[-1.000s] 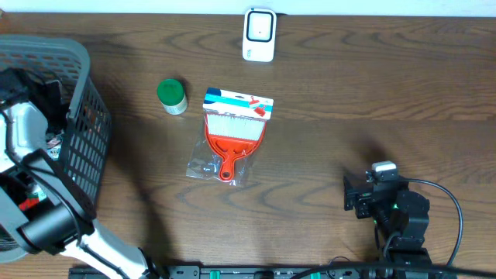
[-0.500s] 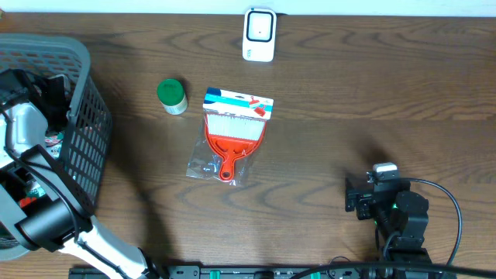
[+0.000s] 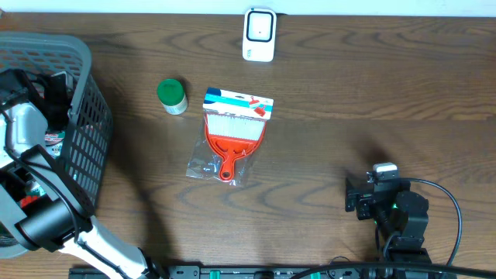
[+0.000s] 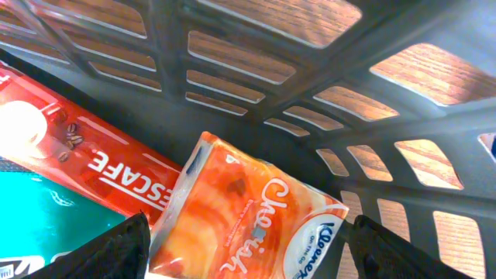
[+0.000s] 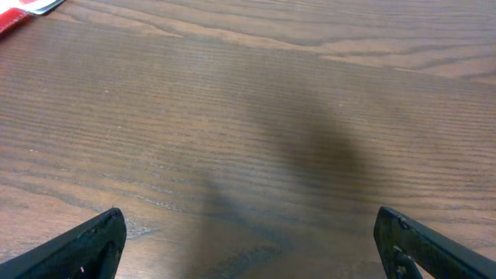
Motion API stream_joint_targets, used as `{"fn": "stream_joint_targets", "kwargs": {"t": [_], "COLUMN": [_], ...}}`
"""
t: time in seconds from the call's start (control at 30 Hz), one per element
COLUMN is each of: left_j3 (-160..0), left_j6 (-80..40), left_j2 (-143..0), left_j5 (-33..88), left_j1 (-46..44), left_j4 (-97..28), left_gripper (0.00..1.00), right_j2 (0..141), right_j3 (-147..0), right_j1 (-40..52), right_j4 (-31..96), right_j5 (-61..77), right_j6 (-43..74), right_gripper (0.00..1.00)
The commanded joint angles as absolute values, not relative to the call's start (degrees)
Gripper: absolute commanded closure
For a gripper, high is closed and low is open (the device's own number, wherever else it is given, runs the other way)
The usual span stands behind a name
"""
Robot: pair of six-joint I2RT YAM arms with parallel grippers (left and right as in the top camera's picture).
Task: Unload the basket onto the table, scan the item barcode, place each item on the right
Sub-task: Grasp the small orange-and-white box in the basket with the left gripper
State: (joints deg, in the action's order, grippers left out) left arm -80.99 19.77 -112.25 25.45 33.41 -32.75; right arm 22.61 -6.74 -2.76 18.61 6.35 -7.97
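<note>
My left gripper (image 4: 252,252) reaches down inside the grey basket (image 3: 85,116). It is open, with one finger on each side of an orange Kleenex tissue pack (image 4: 248,213) that lies on the basket floor. A red Nescafe packet (image 4: 85,155) and a teal packet (image 4: 39,209) lie beside the pack. The white scanner (image 3: 259,34) stands at the table's far edge. My right gripper (image 5: 252,248) hangs open over bare wood at the front right, with nothing between its fingers.
A green-capped jar (image 3: 172,96) and a bagged orange dustpan (image 3: 231,136) lie mid-table. The basket's lattice wall (image 4: 310,85) rises close behind the tissue pack. The right arm (image 3: 391,209) and its cable sit at the table's front edge.
The left arm has shifted slightly inside the basket, and the basket's rim sits a touch further right. The right arm has not moved.
</note>
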Motion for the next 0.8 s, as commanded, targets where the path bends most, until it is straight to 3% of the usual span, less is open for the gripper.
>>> {"fn": "stream_joint_targets", "kwargs": {"t": [0.0,0.07,0.17,0.3,0.77], "left_j3": [-81.49,-81.49,-81.49,-81.49,-81.49], "left_j6": [20.99,20.99,20.95,20.93,20.69], "left_j2": [-113.06,-113.06,-113.06,-113.06,-113.06], "left_j5": [27.59,27.09,24.14,18.65,9.37], "left_j1": [33.21,33.21,33.21,33.21,33.56], "left_j4": [-32.42,-32.42,-32.69,-33.08,-32.64], "left_gripper": [0.21,0.21,0.31,0.33,0.65], "right_j2": [22.63,22.63,22.63,22.63,22.63], "right_j3": [-6.57,-6.57,-6.57,-6.57,-6.57], "right_j1": [-2.92,-2.92,-2.92,-2.92,-2.92], "right_j4": [18.65,18.65,18.65,18.65,18.72], "right_j5": [5.85,5.85,5.85,5.85,5.82], "right_j6": [-7.38,-7.35,-7.35,-7.38,-7.35], "right_gripper": [0.01,0.01,0.01,0.01,0.01]}}
